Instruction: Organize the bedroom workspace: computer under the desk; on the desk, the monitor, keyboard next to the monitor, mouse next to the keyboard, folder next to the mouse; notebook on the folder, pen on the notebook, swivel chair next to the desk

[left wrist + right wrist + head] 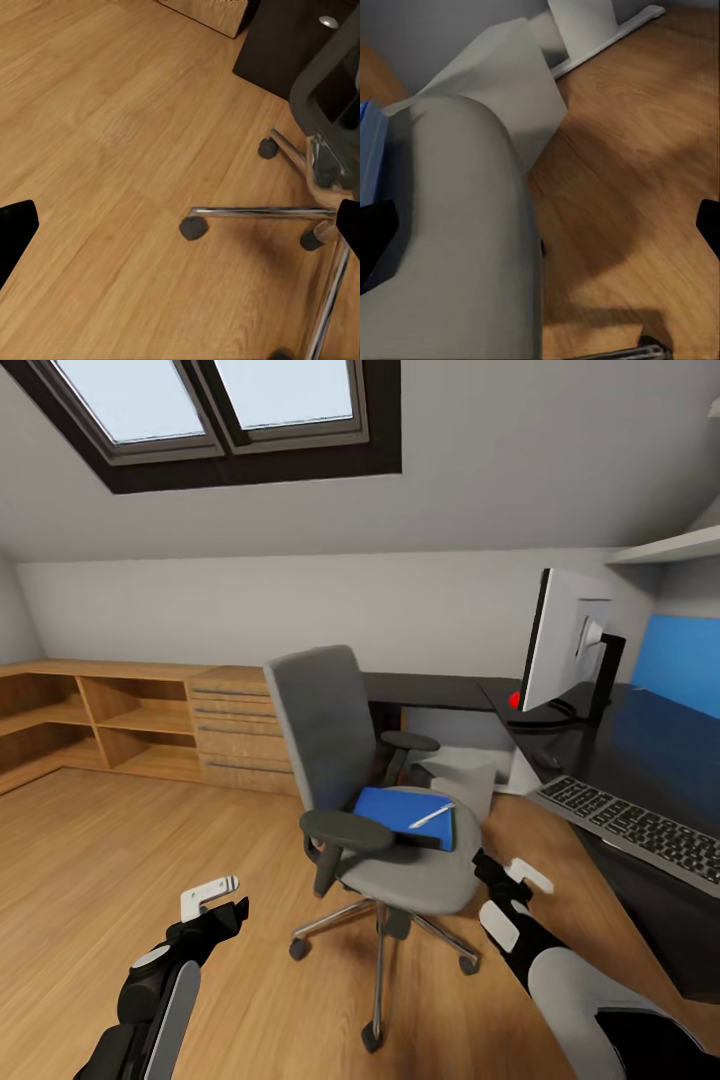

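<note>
- Folder (pixel 405 815) is lying on the swivel chair (pixel 385 800) seat in the head view, pen (pixel 431 816) resting on it; desk (pixel 660 760) with monitor (pixel 560 645) and keyboard (pixel 635 825) is standing just beside. Fetching the folder looks like the step in hand.
- Left gripper (pixel 222 895) is hovering over floor, fingers apart in its wrist view, chair base (pixel 262 214) ahead.
- Right gripper (pixel 510 880) is nearing the seat (pixel 457 247), fingers apart; it needs to reach the blue edge (pixel 371 150). Computer (pixel 502 75) is sitting beyond.
</note>
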Controlling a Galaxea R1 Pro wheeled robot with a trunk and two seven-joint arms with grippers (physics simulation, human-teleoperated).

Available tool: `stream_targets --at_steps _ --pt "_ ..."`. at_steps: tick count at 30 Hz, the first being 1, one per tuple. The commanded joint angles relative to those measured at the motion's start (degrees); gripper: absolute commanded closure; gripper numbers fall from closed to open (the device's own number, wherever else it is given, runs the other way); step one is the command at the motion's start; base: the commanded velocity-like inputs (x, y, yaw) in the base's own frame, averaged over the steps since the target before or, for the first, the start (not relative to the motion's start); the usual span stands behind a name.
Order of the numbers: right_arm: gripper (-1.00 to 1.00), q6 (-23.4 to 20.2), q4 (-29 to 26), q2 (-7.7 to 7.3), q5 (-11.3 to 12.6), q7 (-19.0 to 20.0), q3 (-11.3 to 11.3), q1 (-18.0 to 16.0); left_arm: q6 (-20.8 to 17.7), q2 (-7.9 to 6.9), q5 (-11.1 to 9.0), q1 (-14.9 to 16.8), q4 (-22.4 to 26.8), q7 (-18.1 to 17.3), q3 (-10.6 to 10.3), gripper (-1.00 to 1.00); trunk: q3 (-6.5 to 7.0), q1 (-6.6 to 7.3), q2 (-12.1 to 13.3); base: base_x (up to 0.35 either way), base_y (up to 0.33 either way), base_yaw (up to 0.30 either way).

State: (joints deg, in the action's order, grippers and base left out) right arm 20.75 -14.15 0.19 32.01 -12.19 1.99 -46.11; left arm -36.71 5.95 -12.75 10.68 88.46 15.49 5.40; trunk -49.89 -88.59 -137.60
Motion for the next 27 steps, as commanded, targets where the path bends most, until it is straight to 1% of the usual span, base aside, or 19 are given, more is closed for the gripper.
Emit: stream_targets --at_steps 1,2,4,7,10,13,17,20,21,22,24,25,26,27 --pt "-1.0 -0.6 0.0 -0.31 0.9 0.1 0.2 0.0 -0.2 0.03 -0.6 0.0 0.1 0.4 0.0 -1.0 -0.06 -0.01 0.0 0.191 0.001 0.0" --pt "-1.0 -1.2 -0.1 -0.66 1.6 0.2 0.2 0.0 -0.2 0.03 -0.6 0.0 0.1 0.4 0.0 -1.0 -0.06 -0.01 0.0 0.153 0.001 0.0" --pt "-1.0 -2.9 -0.1 -1.85 3.8 0.8 0.2 0.0 -0.2 0.03 -0.6 0.0 0.1 0.4 0.0 -1.0 -0.06 -0.01 0.0 0.08 0.0 0.0" --pt "-1.0 -4.0 -0.2 -2.69 5.4 1.5 0.3 0.0 -0.3 0.03 -0.6 0.0 0.0 0.4 0.0 -1.0 -0.06 -0.01 0.0 0.039 0.0 0.0" --pt "-1.0 -4.9 -0.2 -3.13 6.4 2.2 0.3 0.0 -0.3 0.03 -0.6 0.0 0.0 0.4 0.0 -1.0 -0.06 -0.01 0.0 0.017 0.0 0.0" --pt "-1.0 -6.8 -0.2 -3.49 7.5 3.6 0.3 0.0 -0.3 0.03 -0.6 0.0 0.0 0.4 0.0 -1.0 -0.06 -0.01 0.0 0.031 0.002 0.0" --pt "-1.0 -9.2 -0.3 -3.83 9.0 5.9 0.3 0.0 -0.2 0.03 -0.6 0.0 0.0 0.4 0.0 -1.0 -0.06 -0.01 0.0 0.185 0.064 0.0" --pt "-1.0 -11.4 -0.2 -4.6 11.5 7.6 0.3 0.0 -0.2 0.03 -0.6 0.0 0.0 0.4 0.0 -1.0 -0.06 -0.01 0.0 0.209 0.063 0.0" --pt "-1.0 -12.9 -0.1 -5.44 13.5 8.0 0.3 0.0 -0.3 0.03 -0.6 0.0 0.0 0.4 0.0 -1.0 -0.06 -0.01 0.0 0.061 0.016 0.0" --pt "-1.0 -13.7 0.0 -5.8 14.7 8.1 0.3 0.0 -0.3 0.03 -0.6 0.0 0.0 0.4 0.0 -1.0 -0.06 -0.01 0.0 0.039 0.01 0.0" --pt "-1.0 -14.5 0.0 -6.09 16.0 8.2 0.3 0.0 -0.3 0.03 -0.6 0.0 0.0 0.4 0.0 -1.0 -0.06 -0.01 0.0 0.028 0.007 0.0" --pt "-1.0 -18.1 0.1 -7.26 22.3 8.1 0.3 0.0 -0.2 0.03 -0.6 0.0 0.0 0.4 0.1 -1.0 -0.06 -0.01 0.0 0.169 0.001 0.0" --pt "-1.0 -18.5 0.1 -7.41 23.0 8.1 0.3 0.0 -0.2 0.03 -0.6 0.0 0.0 0.4 0.1 -1.0 -0.06 -0.01 0.0 0.135 0.001 0.0" --pt "-1.0 -19.1 0.1 -7.67 24.1 8.1 0.3 0.0 -0.2 0.03 -0.6 0.0 0.0 0.4 0.0 -1.0 -0.06 -0.01 0.0 0.087 0.0 0.0"
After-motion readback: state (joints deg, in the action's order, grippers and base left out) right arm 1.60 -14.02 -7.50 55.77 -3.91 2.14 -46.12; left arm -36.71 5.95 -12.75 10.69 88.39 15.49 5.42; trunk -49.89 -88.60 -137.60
